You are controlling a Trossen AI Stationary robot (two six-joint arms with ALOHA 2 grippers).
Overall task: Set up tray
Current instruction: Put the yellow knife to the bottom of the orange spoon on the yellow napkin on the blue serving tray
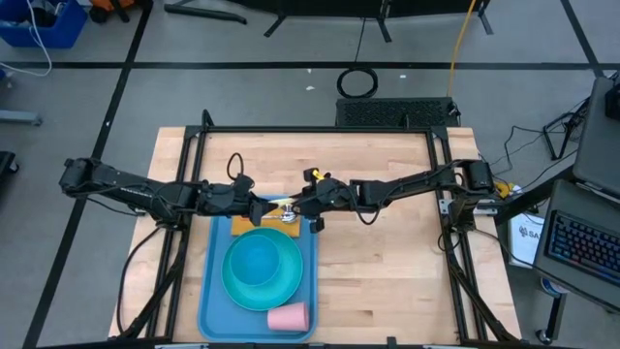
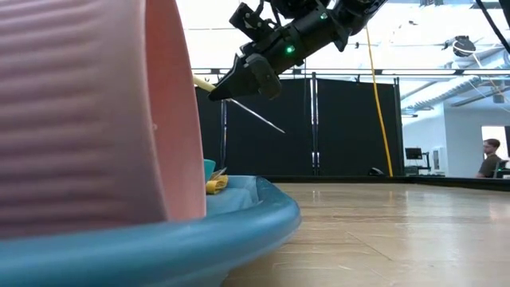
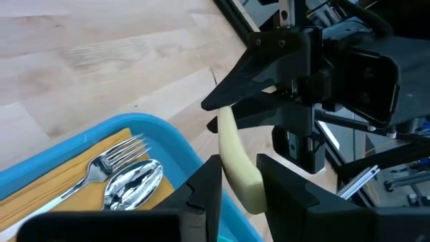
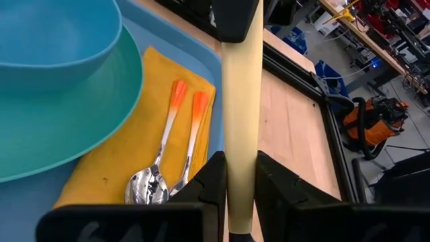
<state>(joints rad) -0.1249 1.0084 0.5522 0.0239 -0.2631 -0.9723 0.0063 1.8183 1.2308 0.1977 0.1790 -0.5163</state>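
The large light-blue plastic tray (image 1: 215,291) is lying on the wooden table (image 1: 387,252), carrying a turquoise plate (image 1: 237,286), a blue bowl (image 1: 260,260), a pink cup (image 1: 289,316) and a yellow napkin (image 4: 114,161) with a fork (image 3: 101,168) and spoon (image 3: 134,183). Above its far edge, the right gripper (image 4: 240,185) is clenching a cream-coloured utensil handle (image 4: 242,101). The left gripper (image 3: 238,185) is straddling the same handle; whether it is gripping cannot be told.
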